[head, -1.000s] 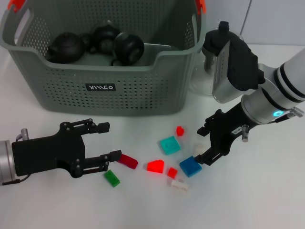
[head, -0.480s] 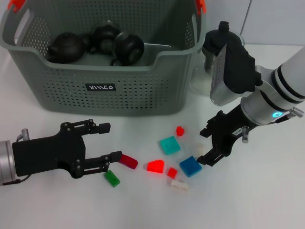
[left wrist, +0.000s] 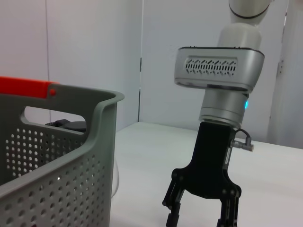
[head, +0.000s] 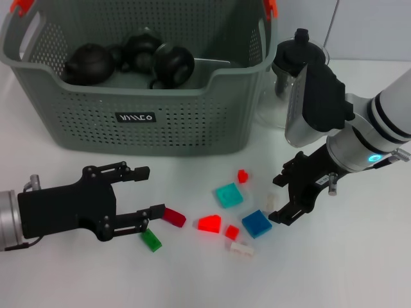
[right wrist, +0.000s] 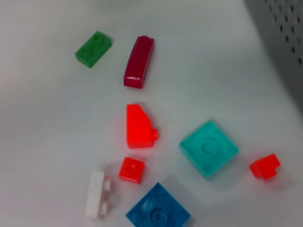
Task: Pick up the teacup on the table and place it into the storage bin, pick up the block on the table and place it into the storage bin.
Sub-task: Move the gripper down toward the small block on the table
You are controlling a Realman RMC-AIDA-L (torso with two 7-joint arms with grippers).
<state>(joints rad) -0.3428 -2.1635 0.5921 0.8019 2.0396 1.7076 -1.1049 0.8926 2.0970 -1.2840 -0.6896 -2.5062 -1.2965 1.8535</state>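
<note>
The grey-green storage bin (head: 148, 119) stands at the back left and also shows in the left wrist view (left wrist: 57, 156). Dark round tea vessels (head: 131, 59) lie inside it; no teacup shows on the table. Loose blocks lie in front: teal (head: 228, 194), blue (head: 257, 223), red (head: 209, 223), dark red (head: 173, 217), green (head: 151, 240). My right gripper (head: 277, 197) hangs open just right of the blue block, with a small pale block (head: 270, 200) between its fingers. It also appears in the left wrist view (left wrist: 201, 218). My left gripper (head: 145, 192) rests open beside the dark red block.
A glass teapot with a black lid (head: 289, 70) stands right of the bin, behind my right arm. Two small red blocks (head: 243, 175) (head: 232, 232) and a white one (head: 241, 249) lie among the others. The right wrist view shows the same blocks, blue (right wrist: 157, 213) nearest.
My right gripper has shifted slightly to the right and toward the table's front, staying open. The left gripper and the blocks have barely moved.
</note>
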